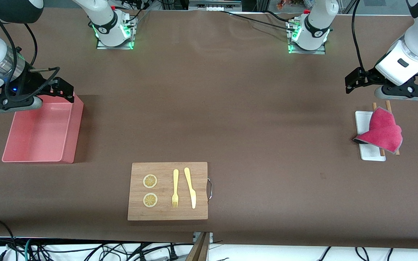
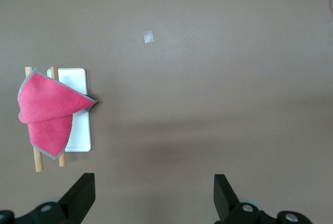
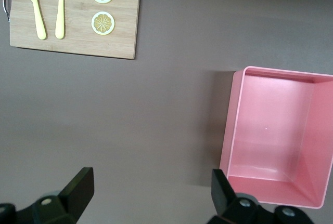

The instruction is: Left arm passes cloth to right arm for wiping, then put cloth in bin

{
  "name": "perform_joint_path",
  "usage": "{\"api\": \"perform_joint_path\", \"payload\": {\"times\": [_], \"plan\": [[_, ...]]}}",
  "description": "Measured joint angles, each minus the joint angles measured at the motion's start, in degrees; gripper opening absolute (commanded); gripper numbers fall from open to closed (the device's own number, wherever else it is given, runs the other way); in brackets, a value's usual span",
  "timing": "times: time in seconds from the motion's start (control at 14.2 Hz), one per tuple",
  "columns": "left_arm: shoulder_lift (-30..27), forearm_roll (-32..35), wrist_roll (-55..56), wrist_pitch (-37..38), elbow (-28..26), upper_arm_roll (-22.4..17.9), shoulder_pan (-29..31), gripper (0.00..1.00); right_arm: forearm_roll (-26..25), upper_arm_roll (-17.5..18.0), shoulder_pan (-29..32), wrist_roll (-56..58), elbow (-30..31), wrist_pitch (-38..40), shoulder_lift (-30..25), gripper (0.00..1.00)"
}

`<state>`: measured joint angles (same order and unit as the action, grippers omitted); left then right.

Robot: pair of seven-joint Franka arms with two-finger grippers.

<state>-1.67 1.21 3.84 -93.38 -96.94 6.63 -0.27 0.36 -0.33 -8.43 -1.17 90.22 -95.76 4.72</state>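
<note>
- So, as far as I can tell nothing's been done yet. The cloth (image 1: 382, 132) is lying untouched, draped over a small white tray (image 1: 363, 121) and two wooden sticks (image 1: 388, 105), at the middle right of the front view, toward the left arm's end of the table.
- The left gripper (image 2: 153, 197) hangs in the air over bare table just above the cloth in the frame, upper right. Fingers spread wide, nothing in them. In the left wrist view the cloth sits at the middle left, well apart from the fingers along the bottom edge.
- The right gripper (image 3: 151, 195) waits at the upper left of the front view, over the top edge of the bin (image 1: 72, 137). Also wide open and empty.
- The bin is empty.
- The wooden board (image 1: 168, 214) at lower centre carries two lemon slices (image 1: 150, 181), a fork (image 1: 175, 188) and a knife (image 1: 190, 187).
- Still to go, I'd say: the pickup, the handover, the wiping, the drop into the bin. Basically all of it.
</note>
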Motion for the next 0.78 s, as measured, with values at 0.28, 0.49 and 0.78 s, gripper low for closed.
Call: {"api": "perform_joint_path", "payload": {"times": [0.28, 0.49, 0.78], "plan": [[0.0, 0.0, 0.0, 0.0, 0.15, -0.03, 0.02, 1.0, 0.0, 0.0, 0.0, 0.0, 0.0, 0.0, 0.0, 1.0], [0.01, 0.0, 0.0, 0.0, 0.46, -0.06, 0.14, 1.0, 0.0, 0.0, 0.0, 0.0, 0.0, 0.0, 0.0, 1.0], [0.78, 0.0, 0.0, 0.0, 0.77, -0.07, 0.17, 1.0, 0.0, 0.0, 0.0, 0.0, 0.0, 0.0, 0.0, 1.0]]}}
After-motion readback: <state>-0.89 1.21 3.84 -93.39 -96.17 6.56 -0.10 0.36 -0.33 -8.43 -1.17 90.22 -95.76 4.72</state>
